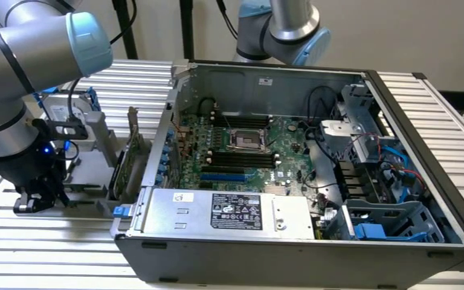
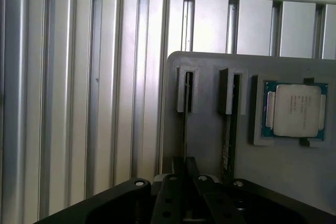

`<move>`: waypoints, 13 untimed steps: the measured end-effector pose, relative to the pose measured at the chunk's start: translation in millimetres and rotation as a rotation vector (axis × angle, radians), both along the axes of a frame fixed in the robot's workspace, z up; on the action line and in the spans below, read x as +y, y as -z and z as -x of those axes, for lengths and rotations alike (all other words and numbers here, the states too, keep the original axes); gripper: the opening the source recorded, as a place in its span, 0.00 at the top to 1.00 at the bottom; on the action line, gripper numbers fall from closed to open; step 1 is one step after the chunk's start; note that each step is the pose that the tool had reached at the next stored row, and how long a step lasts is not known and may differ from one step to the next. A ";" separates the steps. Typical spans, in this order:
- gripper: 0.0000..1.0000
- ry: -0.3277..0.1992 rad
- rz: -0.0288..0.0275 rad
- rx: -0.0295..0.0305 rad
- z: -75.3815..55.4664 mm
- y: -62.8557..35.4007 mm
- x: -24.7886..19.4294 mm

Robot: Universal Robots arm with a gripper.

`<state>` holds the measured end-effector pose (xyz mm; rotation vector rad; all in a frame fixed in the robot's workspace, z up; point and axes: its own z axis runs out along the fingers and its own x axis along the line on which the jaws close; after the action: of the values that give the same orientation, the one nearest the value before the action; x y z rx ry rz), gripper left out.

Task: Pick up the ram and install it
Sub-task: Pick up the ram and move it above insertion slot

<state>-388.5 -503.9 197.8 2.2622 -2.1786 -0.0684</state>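
The ram [image 2: 186, 129] is a thin green stick standing on edge in one slot of a grey holder [image 2: 210, 77]. My gripper [image 2: 185, 167] is right over it, its dark fingers closed together on the stick's top edge. A second thin stick [image 2: 227, 140] stands in the neighbouring slot. In the exterior view my gripper [image 1: 34, 202] is low over the ribbed table, on that view's left, beside the open computer case [image 1: 296, 78]. The black memory slots [image 1: 238, 160] lie on the motherboard inside the case.
A square silver processor [image 2: 294, 109] sits in a recess of the holder beside the two slots. An upright green expansion card [image 1: 131, 160] stands between my arm and the case wall. A power supply [image 1: 224, 211] fills the case's near side. A second arm [image 1: 284, 30] stands behind the case.
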 end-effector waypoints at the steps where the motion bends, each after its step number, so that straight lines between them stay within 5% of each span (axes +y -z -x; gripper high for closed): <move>1: 0.87 0.000 0.0000 0.0000 -0.1 0.0 0.0; 13: 0.87 0.008 0.0001 0.0103 -4.2 -7.7 0.0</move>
<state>-384.3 -503.9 205.5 2.2482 -2.1825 -0.0797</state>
